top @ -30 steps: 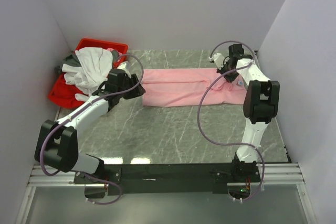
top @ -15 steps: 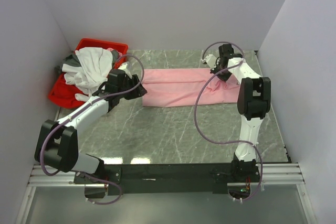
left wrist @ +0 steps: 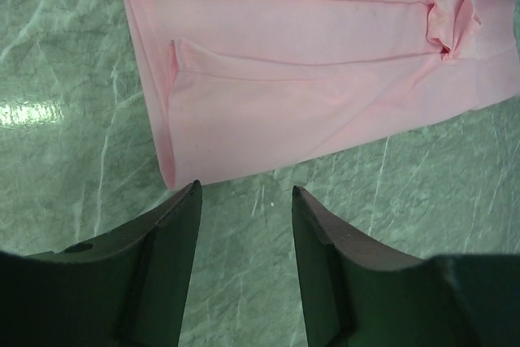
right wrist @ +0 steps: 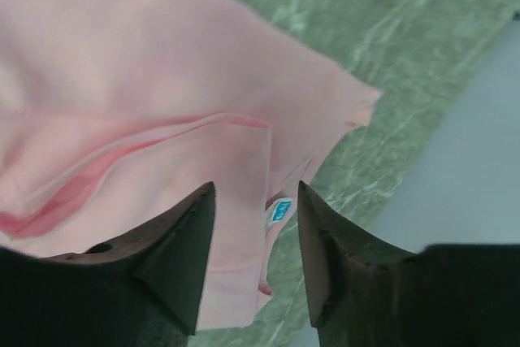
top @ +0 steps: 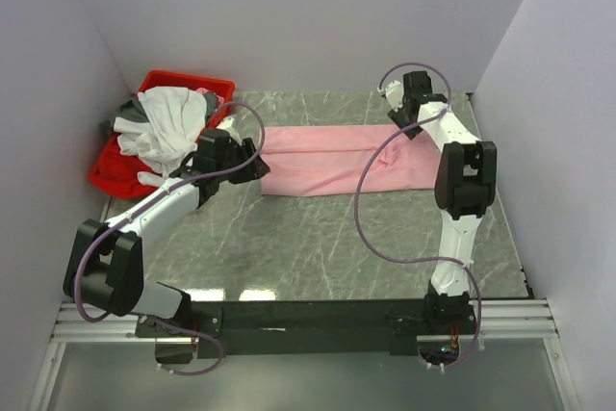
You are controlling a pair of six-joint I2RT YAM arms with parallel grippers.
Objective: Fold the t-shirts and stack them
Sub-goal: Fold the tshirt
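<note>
**Pink shirt (top: 346, 156) a long strip, both hands empty at its ends**

We see the pink shirt lying as a long band across the far half of the bench (top: 318, 238), with the other shirts (top: 168, 127) heaped on the red bin (top: 183, 82) at the far left. The left hand (left wrist: 244, 201) hovers with its fingers well apart and nothing between them, just beside the band's near left corner. The right hand (right wrist: 256, 193) is likewise spread and empty, poised above the right end of the cloth.

We judge the main risk to be a shallow pinch. The band is layered, so a hand that catches only the top ply would peel the fold open as it lifts. A bunched crease sits towards the right end, and folding over it would lock the wrinkle in. If the two hands pull unevenly, the band could skew, or its right end could slide off the bench edge, which lies close by.

The only label we find is a small blue tag (right wrist: 279, 211) at the edge under the right hand. Its print is too small to read.
</note>
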